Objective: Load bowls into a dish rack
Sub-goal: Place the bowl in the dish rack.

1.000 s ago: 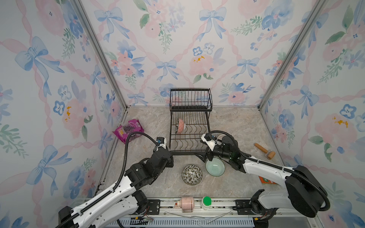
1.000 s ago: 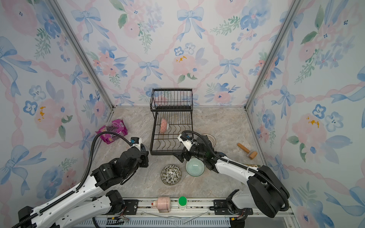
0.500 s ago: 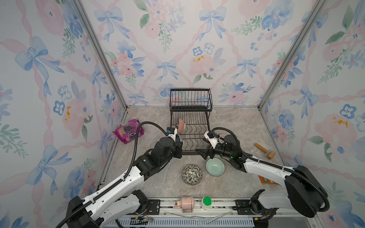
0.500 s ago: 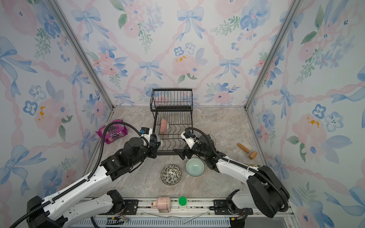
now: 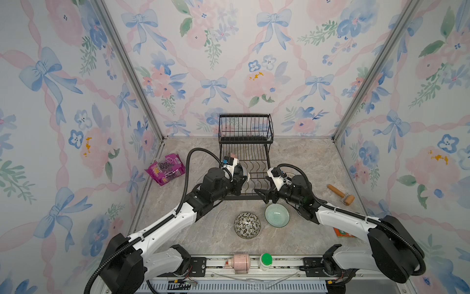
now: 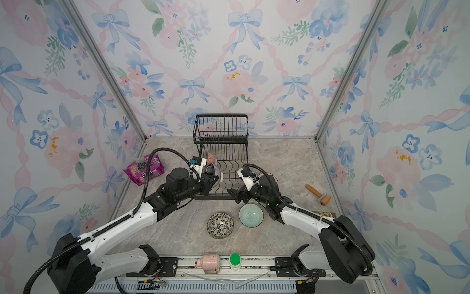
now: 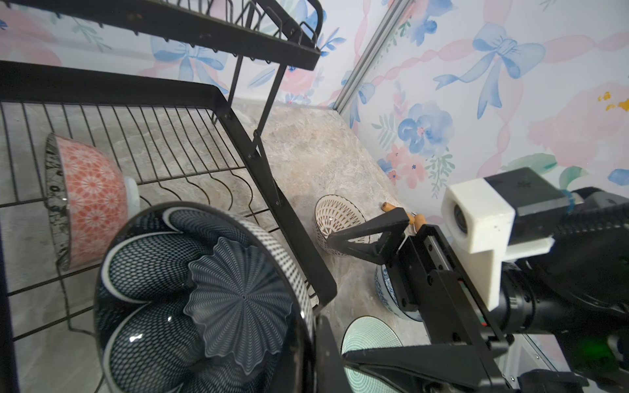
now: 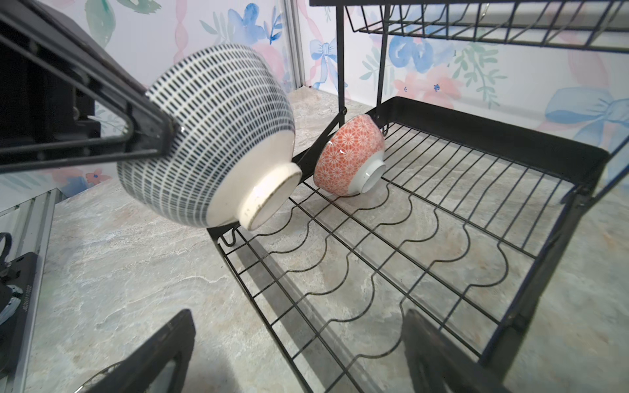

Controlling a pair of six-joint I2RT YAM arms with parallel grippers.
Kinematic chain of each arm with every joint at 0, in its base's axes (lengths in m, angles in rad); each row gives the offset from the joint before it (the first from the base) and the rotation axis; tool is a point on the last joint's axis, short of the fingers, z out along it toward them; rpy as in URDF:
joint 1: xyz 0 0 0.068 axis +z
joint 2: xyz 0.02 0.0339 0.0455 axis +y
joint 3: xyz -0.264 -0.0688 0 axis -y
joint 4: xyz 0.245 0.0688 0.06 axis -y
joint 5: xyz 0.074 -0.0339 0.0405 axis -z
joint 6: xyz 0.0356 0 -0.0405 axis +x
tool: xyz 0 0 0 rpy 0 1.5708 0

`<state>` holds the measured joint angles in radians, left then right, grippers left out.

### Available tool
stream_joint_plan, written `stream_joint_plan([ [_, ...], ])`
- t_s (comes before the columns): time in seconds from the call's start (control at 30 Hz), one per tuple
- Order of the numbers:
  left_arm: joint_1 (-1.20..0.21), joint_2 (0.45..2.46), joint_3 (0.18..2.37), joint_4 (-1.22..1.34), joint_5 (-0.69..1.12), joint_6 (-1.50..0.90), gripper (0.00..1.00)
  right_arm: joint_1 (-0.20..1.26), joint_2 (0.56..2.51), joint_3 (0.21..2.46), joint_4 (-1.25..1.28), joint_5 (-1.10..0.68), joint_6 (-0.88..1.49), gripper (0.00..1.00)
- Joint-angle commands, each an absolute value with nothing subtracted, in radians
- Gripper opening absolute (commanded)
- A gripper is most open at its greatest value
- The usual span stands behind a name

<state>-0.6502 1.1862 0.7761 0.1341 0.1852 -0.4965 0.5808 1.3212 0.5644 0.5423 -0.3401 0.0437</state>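
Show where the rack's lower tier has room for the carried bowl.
Free: the dish rack's wavy slots from the red-patterned bowl across to the right gripper's side. Crowded: that bowl's corner, where the held dark blue bowl hangs.

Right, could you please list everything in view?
rack: one, black, back centre.
racked bowl: one, red outside, on its side, lower tier.
held bowl: one, dark blue, at rack's left edge.
loose bowls: four; mint and black floral before rack, lattice and blue floral right of it.
bag: one, purple, left of rack.
roller: one, wooden, far right.
packet: one, orange, front right.
bottle: one, pink, front centre.
lid: one, green, beside bottle.
left fingers: shut on held bowl.
right fingers: open, at rack's front.
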Motion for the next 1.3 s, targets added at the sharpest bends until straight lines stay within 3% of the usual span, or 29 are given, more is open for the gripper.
stream_joint_plan([
  [0.0, -0.638, 1.215, 0.8, 0.296, 0.283, -0.462, 0.0, 0.55, 1.308, 0.54, 0.604, -0.33, 0.091, 0.96],
  [0.57, -0.61, 1.497, 0.922, 0.454, 0.443, -0.463, 0.0, 0.538, 1.298, 0.508, 0.642, -0.29, 0.095, 0.96],
  [1.27, -0.566, 1.694, 0.983, 0.605, 0.541, -0.487, 0.0, 0.532, 1.301, 0.499, 0.655, -0.28, 0.1, 0.96],
])
